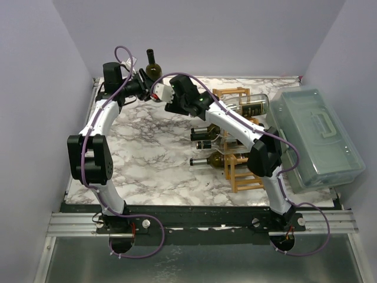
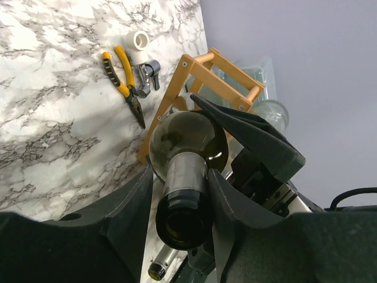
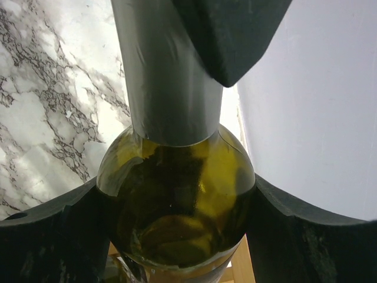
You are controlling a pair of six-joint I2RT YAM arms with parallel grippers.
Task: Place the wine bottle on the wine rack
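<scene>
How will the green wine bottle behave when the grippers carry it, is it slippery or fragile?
Probably slippery: the wine bottle is smooth glossy glass, and the right gripper holds its wide body. Likely fragile if dropped on the marbled table. Being round, it may roll when laid outside the wine rack.

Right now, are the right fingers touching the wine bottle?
Touching. The right wrist view shows the right fingers pressed against the wine bottle on both sides, with no gap.
</scene>
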